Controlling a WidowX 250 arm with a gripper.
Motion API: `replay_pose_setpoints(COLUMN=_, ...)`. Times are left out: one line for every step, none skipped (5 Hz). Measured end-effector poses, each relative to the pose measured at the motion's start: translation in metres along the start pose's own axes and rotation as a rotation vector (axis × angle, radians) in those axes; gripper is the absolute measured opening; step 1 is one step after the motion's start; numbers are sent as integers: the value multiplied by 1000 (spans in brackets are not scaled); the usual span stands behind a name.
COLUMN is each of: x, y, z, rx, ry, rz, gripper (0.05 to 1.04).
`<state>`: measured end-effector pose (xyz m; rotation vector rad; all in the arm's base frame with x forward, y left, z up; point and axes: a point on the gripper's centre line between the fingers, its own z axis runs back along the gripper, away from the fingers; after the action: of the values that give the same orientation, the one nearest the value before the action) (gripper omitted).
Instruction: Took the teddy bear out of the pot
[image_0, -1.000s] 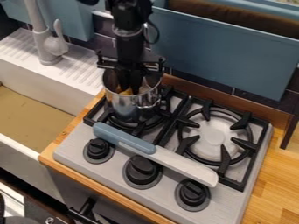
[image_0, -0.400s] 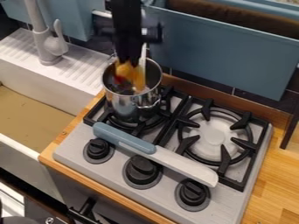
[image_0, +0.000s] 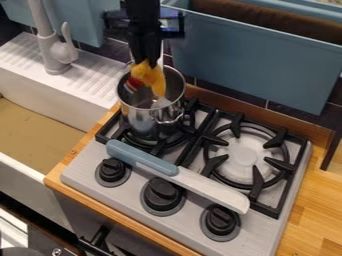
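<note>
My gripper (image_0: 145, 64) hangs over the back-left burner area, shut on the teddy bear (image_0: 152, 79), a yellow-orange toy with a bit of red. The bear dangles at the mouth of the metal pot (image_0: 150, 117), its upper part above the back rim and its lower end still inside the rim's outline. Upright, the pot stands on the left burner. How far the bear's lower end sits above or below the rim, I cannot tell.
A knife with a blue handle (image_0: 141, 157) lies across the stove front above the knobs. The sink (image_0: 40, 135) and faucet (image_0: 55, 52) are at left, the right burner (image_0: 246, 155) beside the pot, a blue bin (image_0: 254, 60) behind.
My gripper has risen from inside the pot to above it, bringing the teddy bear up with it. The pot and knife have stayed in place.
</note>
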<state>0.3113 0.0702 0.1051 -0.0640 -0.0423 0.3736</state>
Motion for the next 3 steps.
replay_pose_setpoints(x=-3, y=-4, z=22, rx=-23, ry=-2, rz=15, gripper=81)
replay_pose_setpoints(x=-12, y=-18, z=34, rx=-48, ry=5, rz=-15, gripper=81)
replay_pose_setpoints(x=-22, y=-37, z=40, rx=-90, ry=-6, rz=-71, gripper=81)
